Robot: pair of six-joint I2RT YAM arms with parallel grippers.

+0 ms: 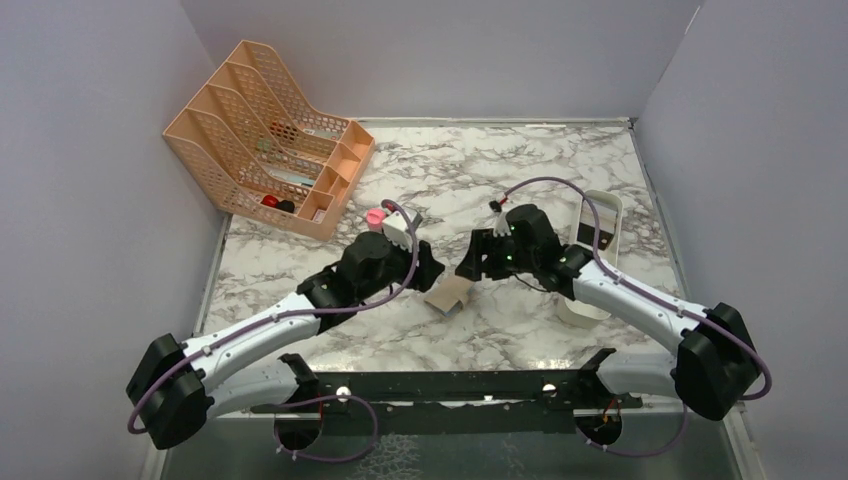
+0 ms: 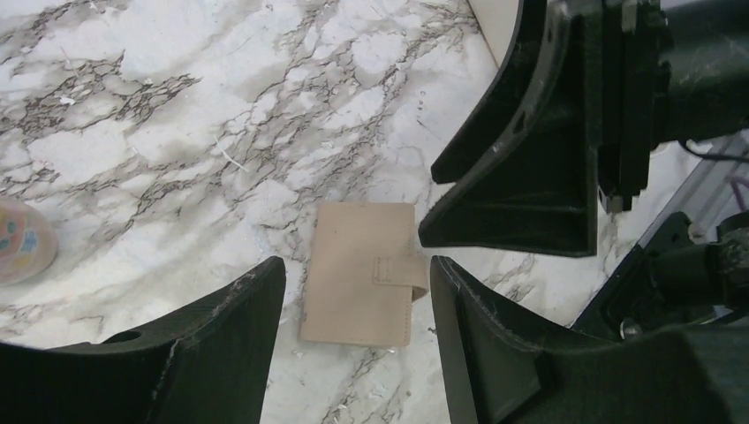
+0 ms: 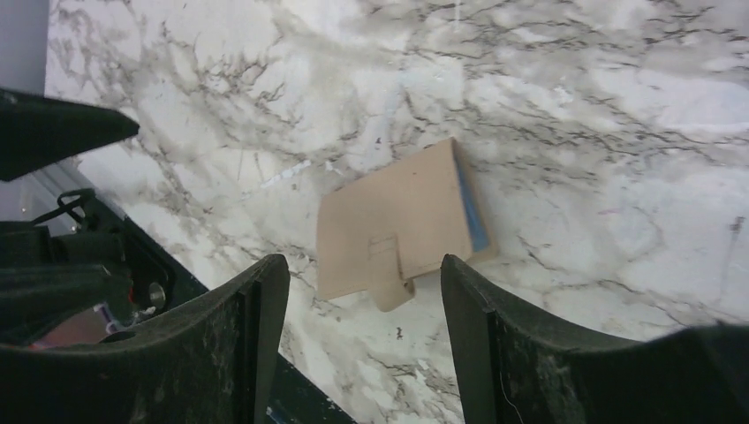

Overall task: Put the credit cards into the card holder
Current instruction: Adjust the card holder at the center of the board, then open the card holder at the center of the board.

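With the tan card holder (image 2: 358, 276) lying folded shut on the marble table (image 2: 177, 132) between your left gripper (image 2: 355, 263) and right gripper (image 3: 362, 261), both jaws spread and empty and credit cards still in the tray at the right, you're not finished, so take hold of the holder with your left gripper.

Counting now: 1 holder (image 1: 449, 295) dead centre. 1 rack (image 1: 262, 140) at 10 o'clock, and inside it 1 red item (image 1: 270, 200) and 1 black item (image 1: 287, 206). 1 tray (image 1: 614, 215) at 3 o'clock. 1 pink item (image 1: 375, 215) near centre. 2 grippers: left gripper (image 1: 428, 268), right gripper (image 1: 470, 262).
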